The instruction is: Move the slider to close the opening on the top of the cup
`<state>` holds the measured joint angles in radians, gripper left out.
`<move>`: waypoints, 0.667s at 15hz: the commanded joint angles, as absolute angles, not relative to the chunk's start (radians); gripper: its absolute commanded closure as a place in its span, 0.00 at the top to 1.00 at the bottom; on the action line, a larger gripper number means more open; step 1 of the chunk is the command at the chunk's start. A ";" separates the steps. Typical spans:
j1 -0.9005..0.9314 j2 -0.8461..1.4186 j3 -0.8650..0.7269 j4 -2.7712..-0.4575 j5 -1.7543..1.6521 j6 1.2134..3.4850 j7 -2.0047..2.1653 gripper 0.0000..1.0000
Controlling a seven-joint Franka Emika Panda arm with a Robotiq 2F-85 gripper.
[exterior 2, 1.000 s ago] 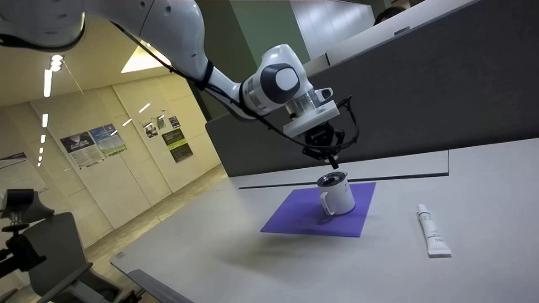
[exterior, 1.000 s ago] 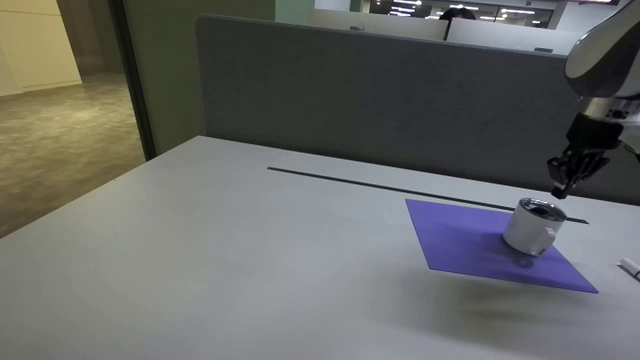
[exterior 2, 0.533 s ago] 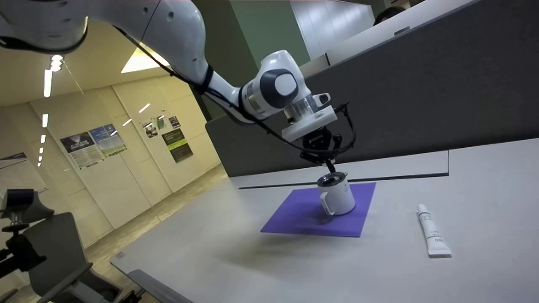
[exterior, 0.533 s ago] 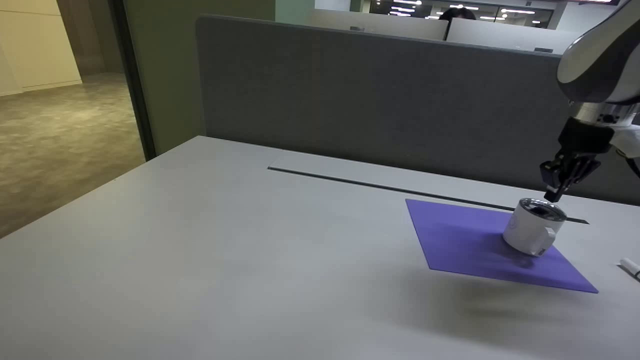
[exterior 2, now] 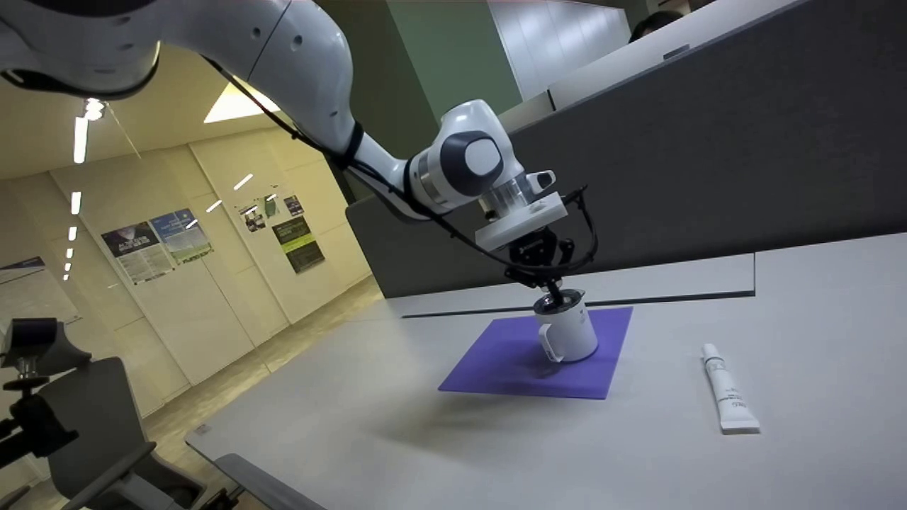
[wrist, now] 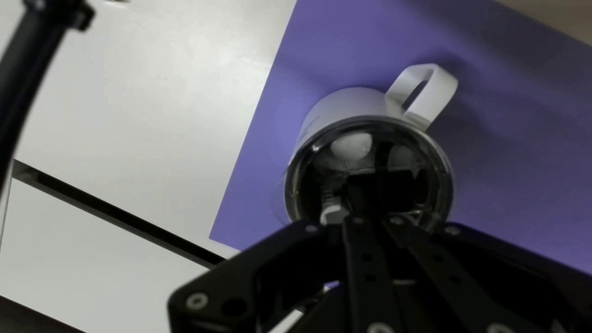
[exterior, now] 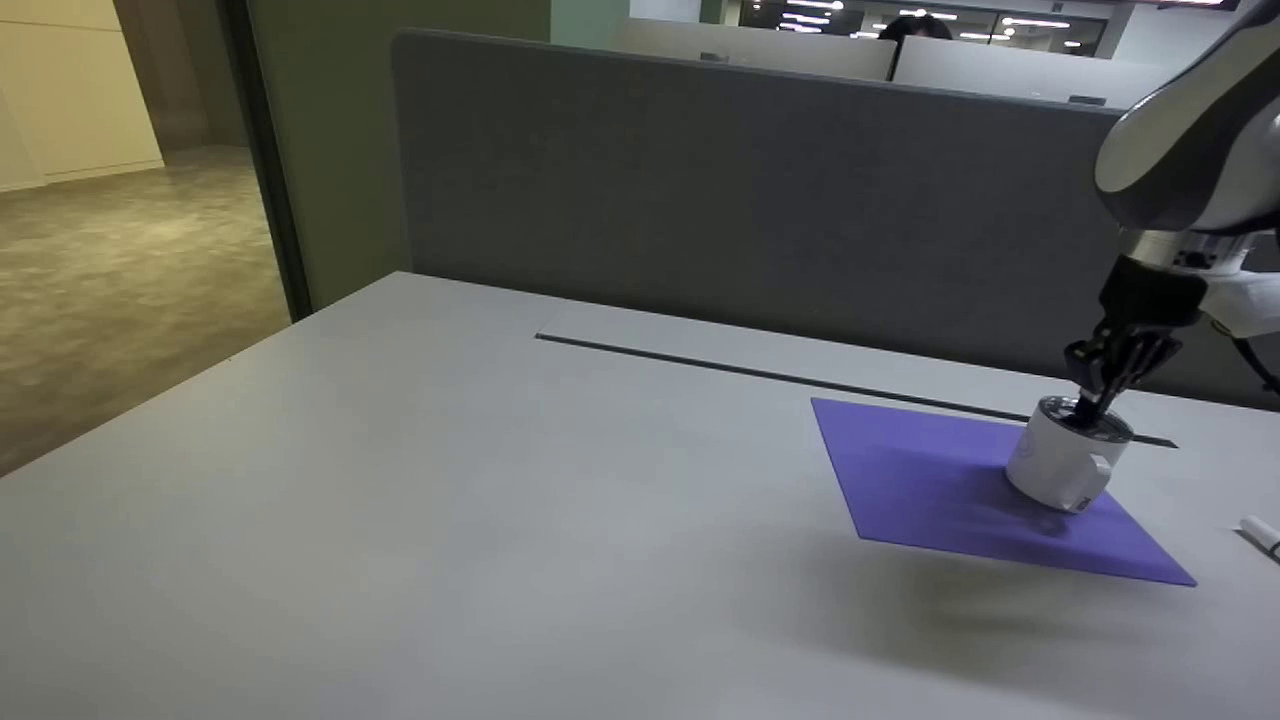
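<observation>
The cup (exterior: 1058, 465) is a short whitish-grey mug with a handle and a dark, shiny see-through lid. It stands upright on the purple mat (exterior: 910, 480) and also shows in an exterior view (exterior 2: 572, 338) and in the wrist view (wrist: 349, 102). My gripper (exterior: 1087, 412) points down with its fingertips together at the lid, also in an exterior view (exterior 2: 557, 296). In the wrist view the dark fingertips (wrist: 379, 190) cover the middle of the lid (wrist: 354, 147). The slider and the opening cannot be made out behind them. Nothing is seen held between the fingers.
A white tube (exterior 2: 730, 397) lies on the table beside the mat; its end shows in an exterior view (exterior: 1262, 534). A dark grey partition (exterior: 750, 200) stands along the back edge. A dark strip (exterior: 780, 377) runs along the table before it. A cable (exterior 2: 588, 234) loops beside the gripper.
My gripper has moved down from above and beside the cup's rim to the middle of the lid. The fingers stay together. The cup and the mat have not moved.
</observation>
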<state>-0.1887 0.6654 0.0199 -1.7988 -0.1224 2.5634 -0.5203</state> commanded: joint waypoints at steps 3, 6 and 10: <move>-0.191 0.668 0.029 -1.795 -0.127 2.555 -0.511 0.00; -0.211 0.671 0.052 -1.788 -0.101 2.529 -0.532 0.00; -0.226 0.674 0.070 -1.778 -0.077 2.500 -0.540 0.00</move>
<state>-0.2075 0.6669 0.0487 -1.7948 -0.1003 2.5324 -0.5285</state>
